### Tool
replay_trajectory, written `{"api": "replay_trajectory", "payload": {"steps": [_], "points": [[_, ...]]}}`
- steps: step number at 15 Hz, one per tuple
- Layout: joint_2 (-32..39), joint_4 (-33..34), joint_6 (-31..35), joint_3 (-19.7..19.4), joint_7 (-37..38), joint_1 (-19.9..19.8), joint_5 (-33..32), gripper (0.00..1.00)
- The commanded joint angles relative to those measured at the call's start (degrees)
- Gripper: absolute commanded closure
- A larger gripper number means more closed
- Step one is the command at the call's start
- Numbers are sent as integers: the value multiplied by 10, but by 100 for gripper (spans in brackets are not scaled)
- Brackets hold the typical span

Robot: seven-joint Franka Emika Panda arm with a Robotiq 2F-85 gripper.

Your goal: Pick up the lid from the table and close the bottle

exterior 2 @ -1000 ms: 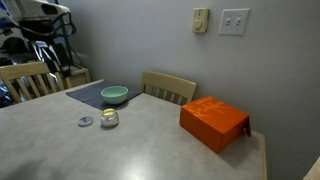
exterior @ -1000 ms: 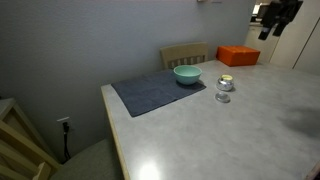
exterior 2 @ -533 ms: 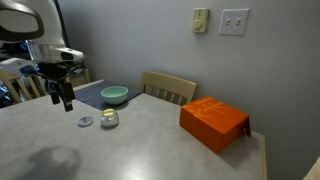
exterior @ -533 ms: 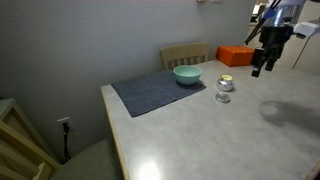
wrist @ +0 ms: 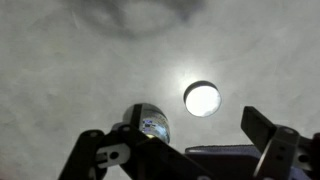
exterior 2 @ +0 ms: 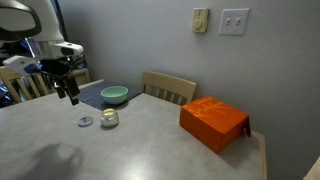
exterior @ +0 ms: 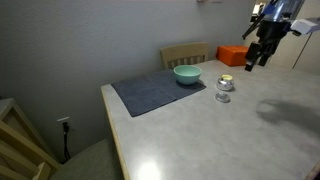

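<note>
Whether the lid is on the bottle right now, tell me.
No, the lid lies flat on the table beside the bottle, apart from it.

The room is fairly bright, with soft light from above. The pale table [exterior: 190, 125] has a sheen at its near edge and a smudgy grey shadow in both exterior views, which are grainy. In the wrist view the lid [wrist: 202, 98] glares white, and the gripper [wrist: 182, 145] looks dark and soft-edged.

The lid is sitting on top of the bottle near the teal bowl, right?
Not quite. The lid lies on the table beside the bottle, not on top of it, near the teal bowl. An exterior view shows the gap between them.
</note>
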Motion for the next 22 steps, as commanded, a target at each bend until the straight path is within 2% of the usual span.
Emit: {"api": "replay_trajectory", "payload": {"steps": [1, 4, 10, 14, 17, 20, 22], "points": [[65, 0, 78, -7, -2, 11, -8, 0], [127, 17, 108, -9, 0, 26, -14, 0], [219, 68, 125, -30, 8, 73, -31, 0], [245, 95, 152, -70, 22, 115, -71, 0], [257, 107, 180, -118, 43, 151, -116, 0], [273, 114, 203, -126, 41, 148, -109, 0], [281, 118, 201, -97, 22, 121, -77, 0]]}}
